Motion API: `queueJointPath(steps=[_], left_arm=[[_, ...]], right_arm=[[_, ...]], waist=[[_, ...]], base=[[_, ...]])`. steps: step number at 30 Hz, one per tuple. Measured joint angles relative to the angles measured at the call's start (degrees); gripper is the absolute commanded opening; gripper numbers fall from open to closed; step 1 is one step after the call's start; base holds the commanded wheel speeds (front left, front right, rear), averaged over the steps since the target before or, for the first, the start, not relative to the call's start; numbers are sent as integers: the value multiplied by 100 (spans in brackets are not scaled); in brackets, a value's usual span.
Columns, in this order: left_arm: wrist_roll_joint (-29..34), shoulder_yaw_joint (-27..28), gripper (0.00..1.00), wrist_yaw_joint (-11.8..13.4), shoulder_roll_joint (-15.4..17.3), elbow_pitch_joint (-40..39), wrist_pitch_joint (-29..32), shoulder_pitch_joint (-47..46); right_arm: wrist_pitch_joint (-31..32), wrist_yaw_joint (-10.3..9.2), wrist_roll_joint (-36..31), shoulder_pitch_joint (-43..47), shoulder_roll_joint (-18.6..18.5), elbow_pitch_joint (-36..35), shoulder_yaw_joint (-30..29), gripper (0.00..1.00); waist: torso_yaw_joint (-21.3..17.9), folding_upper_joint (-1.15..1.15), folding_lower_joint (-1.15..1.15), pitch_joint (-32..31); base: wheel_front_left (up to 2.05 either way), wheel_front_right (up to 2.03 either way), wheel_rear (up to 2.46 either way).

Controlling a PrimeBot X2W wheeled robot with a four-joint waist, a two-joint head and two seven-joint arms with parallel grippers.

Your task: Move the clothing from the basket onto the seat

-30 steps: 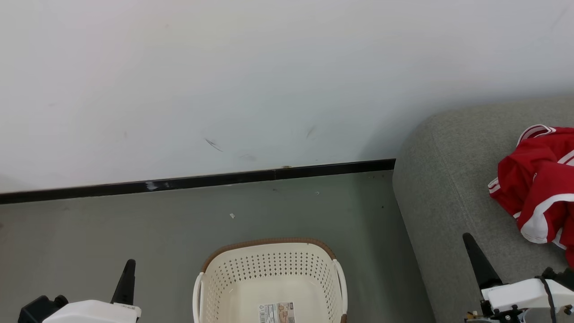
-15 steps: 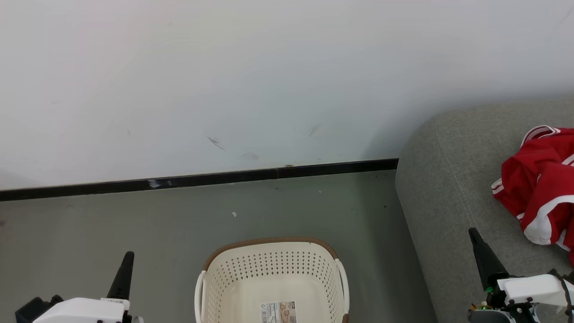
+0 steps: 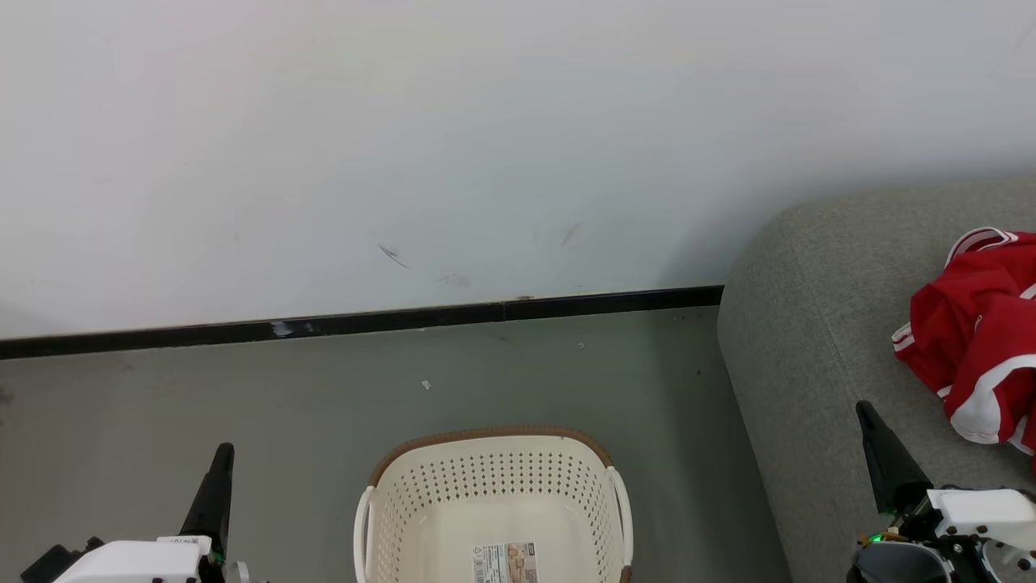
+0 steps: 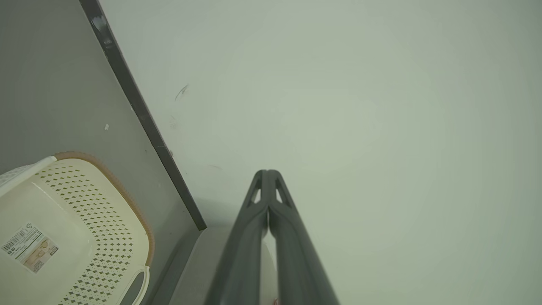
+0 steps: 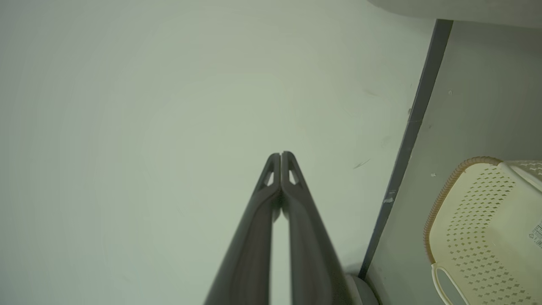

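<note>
The cream basket [image 3: 494, 502] with its brown rim stands on the floor at the bottom middle of the head view, with just a label on its bottom; it also shows in the left wrist view [image 4: 72, 228] and the right wrist view [image 5: 482, 228]. Red clothing [image 3: 975, 340] with white stripes lies crumpled on the grey seat [image 3: 817, 324] at the right edge. My left gripper [image 3: 220, 457] is shut and holds nothing, left of the basket; its tips [image 4: 267, 173] meet. My right gripper [image 3: 868, 413] is shut too, over the seat's front part, tips [image 5: 281, 154] pressed together.
A white wall [image 3: 486, 146] with a black skirting strip [image 3: 364, 324] runs behind the basket. Grey floor [image 3: 243, 397] lies between the wall and the basket. The seat's rounded corner stands close to the basket's right side.
The head view has shifted slightly, so the whole scene slid right. Both grippers sit a little differently at the bottom corners; both stay shut.
</note>
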Motion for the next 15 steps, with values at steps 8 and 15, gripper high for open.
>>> queueJointPath(steps=[8,15], left_arm=[[-11,19,0,-1,-4,24,7,-3],[-11,20,0,-45,-5,41,8,-37]], right_arm=[[4,0,38,-3,-2,47,-1,0],[4,0,38,-80,-7,59,-2,0]], waist=[[0,0,0,0],[0,0,0,-1]], base=[[0,0,0],[0,0,0]])
